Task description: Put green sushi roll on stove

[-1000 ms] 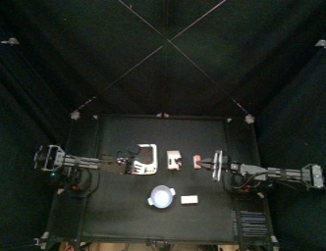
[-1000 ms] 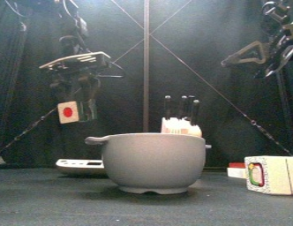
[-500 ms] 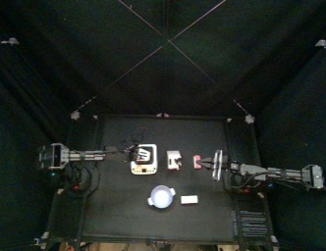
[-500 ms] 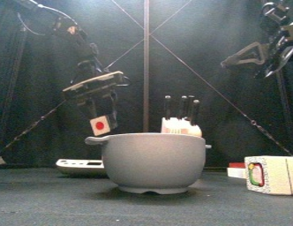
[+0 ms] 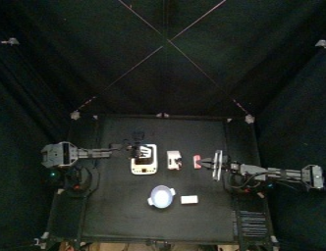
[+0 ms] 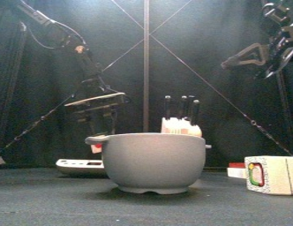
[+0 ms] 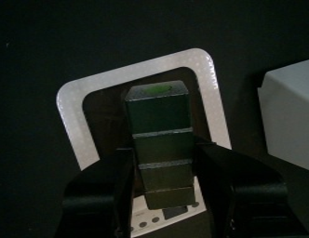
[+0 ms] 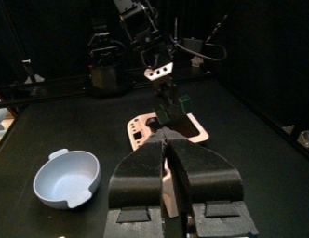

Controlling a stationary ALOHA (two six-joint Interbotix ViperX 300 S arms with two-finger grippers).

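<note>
— Two arms are at the black tabletop (image 5: 113,196), one reaching in from each side. Biggest thing on it?

— That's the stove (image 7: 73,112), a white rounded slab with a dark panel in its middle. It lies left of the tabletop's centre in the top view.

— And next in size?

— A pale-blue bowl (image 6: 155,163) with small handles. It stands close to the front edge, nearer than the stove and apart from it. From the front it fills the middle of the view and hides the right part of the stove behind it.

— Where's the left arm?

— It stretches out over the stove, and the left gripper (image 7: 164,160) hangs directly above the dark panel. Its jaws are clamped on the green sushi roll (image 7: 160,116), one on each long side.

— So where is the roll, exactly?

— It is inside the stove's white outline, lying roughly level above the panel. Its underside is probably close to the surface, but I can't tell whether it touches, because the bowl's rim blocks that spot in the front view.

— The right arm?

— It rests on its own side, well clear of the stove. The right gripper (image 8: 169,153) has its jaws pressed together with nothing between them.

— Anything smaller?

— A small white block (image 6: 269,174) with coloured marks sits just right of the bowl. A little pinkish piece (image 5: 175,159) lies between the stove and the right arm.
</note>
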